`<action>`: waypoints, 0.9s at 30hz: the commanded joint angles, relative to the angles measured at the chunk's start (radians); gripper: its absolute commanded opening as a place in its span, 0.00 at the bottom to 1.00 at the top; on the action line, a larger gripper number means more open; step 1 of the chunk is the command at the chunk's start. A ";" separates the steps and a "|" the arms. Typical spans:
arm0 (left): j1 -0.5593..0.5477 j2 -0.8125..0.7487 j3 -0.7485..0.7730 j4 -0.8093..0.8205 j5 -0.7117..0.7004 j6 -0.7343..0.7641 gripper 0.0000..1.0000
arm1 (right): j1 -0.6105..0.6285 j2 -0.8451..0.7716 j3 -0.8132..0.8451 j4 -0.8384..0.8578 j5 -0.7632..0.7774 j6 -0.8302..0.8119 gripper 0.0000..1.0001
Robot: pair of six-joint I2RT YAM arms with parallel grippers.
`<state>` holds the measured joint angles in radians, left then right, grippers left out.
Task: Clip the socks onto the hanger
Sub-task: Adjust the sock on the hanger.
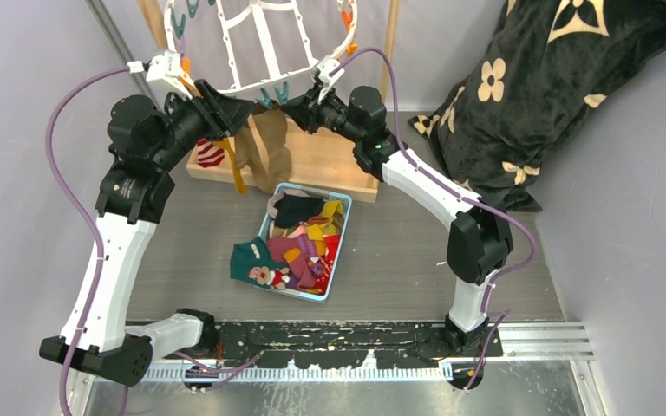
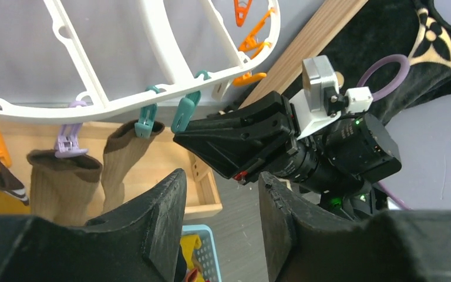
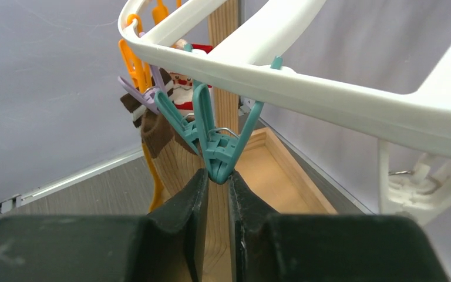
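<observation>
Pinching the lower tip of a teal clip (image 3: 217,150) on the hanger (image 3: 329,88) with the right gripper (image 3: 217,188); left gripper (image 2: 220,217) parted, empty. Next, likely: fetching socks (image 1: 299,251).

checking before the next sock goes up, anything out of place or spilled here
One dark green sock hangs over the left rim, seen from above, of the blue basket onto the table; the other loose socks lie inside it. Nothing else stands out.
</observation>
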<state>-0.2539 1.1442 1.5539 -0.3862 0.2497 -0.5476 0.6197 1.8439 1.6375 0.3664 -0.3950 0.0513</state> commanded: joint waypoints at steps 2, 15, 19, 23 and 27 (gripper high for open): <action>0.002 -0.005 -0.030 0.029 0.058 -0.027 0.48 | 0.015 -0.113 -0.023 0.088 -0.022 0.024 0.05; -0.008 0.080 0.003 0.087 0.069 -0.117 0.47 | 0.145 -0.201 -0.078 0.087 0.044 -0.028 0.04; -0.009 0.078 0.002 0.125 0.012 -0.106 0.42 | 0.161 -0.196 -0.065 0.092 0.057 -0.017 0.04; -0.007 0.081 0.008 0.136 -0.028 -0.100 0.34 | 0.170 -0.187 -0.053 0.093 0.061 -0.012 0.04; 0.000 0.076 -0.009 0.138 -0.058 -0.082 0.27 | 0.170 -0.189 -0.060 0.094 0.069 -0.011 0.04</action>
<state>-0.2596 1.2377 1.5146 -0.3393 0.2352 -0.6483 0.7845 1.6928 1.5593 0.4046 -0.3431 0.0360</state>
